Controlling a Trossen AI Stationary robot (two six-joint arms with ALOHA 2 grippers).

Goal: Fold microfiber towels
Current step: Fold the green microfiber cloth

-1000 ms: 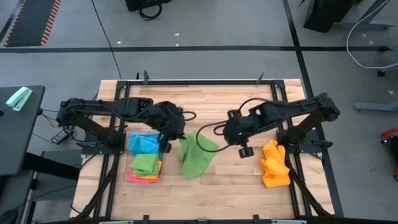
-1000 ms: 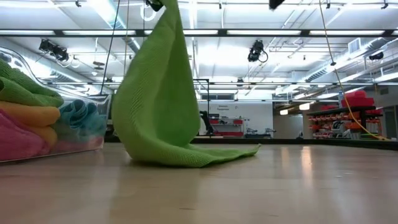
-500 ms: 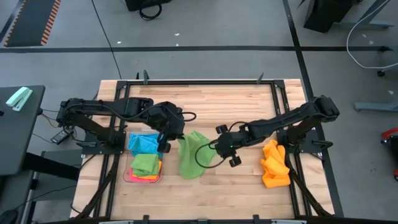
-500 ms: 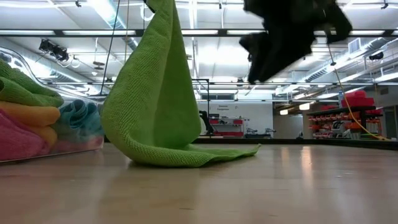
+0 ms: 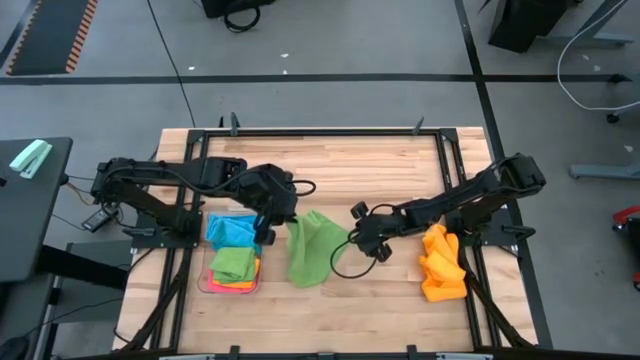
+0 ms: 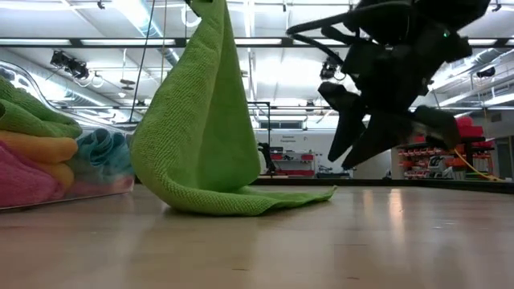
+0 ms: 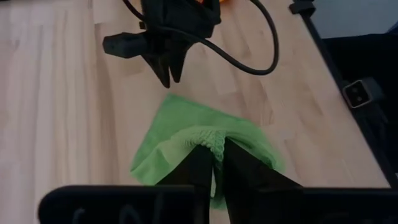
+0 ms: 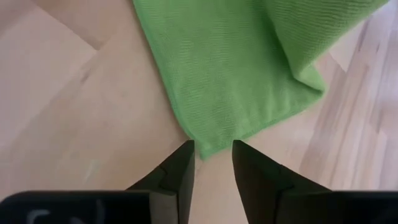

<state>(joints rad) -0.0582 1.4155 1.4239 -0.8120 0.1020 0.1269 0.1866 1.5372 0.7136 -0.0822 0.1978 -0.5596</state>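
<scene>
Left hand (image 7: 212, 163): fingers closed tight on a bunched peak of the green towel, holding that part raised above the table.
Green towel (image 5: 310, 247): hangs down from the left hand as a draped cone; its lower part lies spread flat on the table, one corner reaching toward the right hand.
Right hand (image 8: 213, 163): fingers narrowly parted, empty, held low, just above and short of the towel's free corner (image 8: 205, 149).
Table (image 5: 330, 165): pale wooden planks, partly covered by the green towel between the hands.
Clear plastic tray (image 5: 207, 283): beside the left hand, on its outer side; carries the folded stack.
Folded towels (image 5: 232, 265): green uppermost, orange and pink below.
Sky-blue towel (image 5: 229, 229): crumpled, inside the tray and close by the left hand.
Orange towels (image 5: 441, 264): loose heap on the table, on the right hand's outer side, apart from the green towel.
</scene>
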